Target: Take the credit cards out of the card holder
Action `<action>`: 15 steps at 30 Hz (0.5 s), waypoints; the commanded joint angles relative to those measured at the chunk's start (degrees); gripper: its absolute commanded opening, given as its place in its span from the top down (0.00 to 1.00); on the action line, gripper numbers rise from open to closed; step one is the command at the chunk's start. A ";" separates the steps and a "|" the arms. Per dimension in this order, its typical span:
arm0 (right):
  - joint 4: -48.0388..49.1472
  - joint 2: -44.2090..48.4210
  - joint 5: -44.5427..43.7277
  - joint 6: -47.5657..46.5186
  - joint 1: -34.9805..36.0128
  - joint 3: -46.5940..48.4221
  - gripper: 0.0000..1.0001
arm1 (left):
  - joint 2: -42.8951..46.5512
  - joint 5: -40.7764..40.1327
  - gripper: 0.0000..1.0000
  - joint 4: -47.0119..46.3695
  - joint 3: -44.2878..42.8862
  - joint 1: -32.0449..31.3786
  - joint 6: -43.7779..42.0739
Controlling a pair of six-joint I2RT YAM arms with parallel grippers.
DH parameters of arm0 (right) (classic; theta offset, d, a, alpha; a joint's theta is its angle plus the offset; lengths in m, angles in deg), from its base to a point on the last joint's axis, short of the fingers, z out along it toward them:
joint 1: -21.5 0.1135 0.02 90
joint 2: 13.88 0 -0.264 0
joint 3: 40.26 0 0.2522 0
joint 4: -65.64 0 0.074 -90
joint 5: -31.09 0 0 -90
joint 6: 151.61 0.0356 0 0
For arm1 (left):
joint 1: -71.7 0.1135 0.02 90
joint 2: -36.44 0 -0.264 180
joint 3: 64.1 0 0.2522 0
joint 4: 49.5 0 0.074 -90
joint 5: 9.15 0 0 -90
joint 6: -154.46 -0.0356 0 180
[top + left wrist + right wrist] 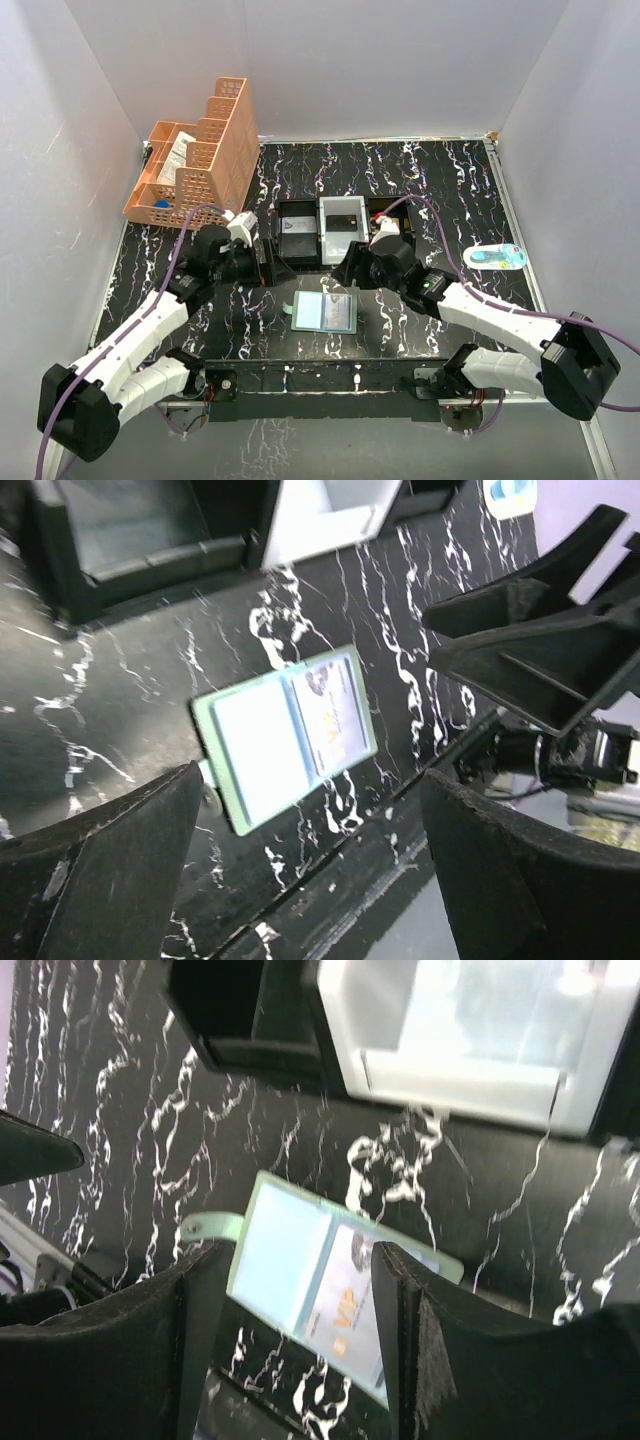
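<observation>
The card holder (pixel 323 311) lies open and flat on the black marbled table, with a grey-green rim and two pale blue panels. A credit card (pixel 345 1315) with orange "VIP" lettering shows in one panel; the same card (pixel 335 710) is blurred in the left wrist view. My left gripper (pixel 262 262) hangs open behind and left of the holder (pixel 285 735), and its wide-set fingers (pixel 110 860) have nothing between them. My right gripper (pixel 350 268) hangs open just behind the holder (pixel 290 1260). Its fingers (pixel 405 1340) frame the holder from above without touching it.
A black-and-white three-compartment tray (pixel 322 228) stands right behind both grippers. An orange lattice organiser (pixel 200 160) fills the back left corner. A small blue and white object (pixel 495 257) lies at the right. White walls close in three sides.
</observation>
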 commanded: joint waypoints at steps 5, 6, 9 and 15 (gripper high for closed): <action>-1.60 1.01 7.06 6.92 0.11 -4.08 0.61 | -3.90 1.72 0.14 -9.81 3.12 -8.77 7.19; -1.53 0.71 7.20 7.09 0.13 -4.57 0.63 | -4.84 0.11 0.15 -10.49 3.29 -10.26 7.29; 0.20 0.10 7.38 7.13 0.13 -6.19 0.70 | -7.84 -4.31 0.18 -12.00 3.86 -12.88 8.29; -0.24 -4.05 7.41 6.51 0.12 -4.83 0.71 | -13.07 -5.87 0.22 -19.89 5.08 -15.08 10.77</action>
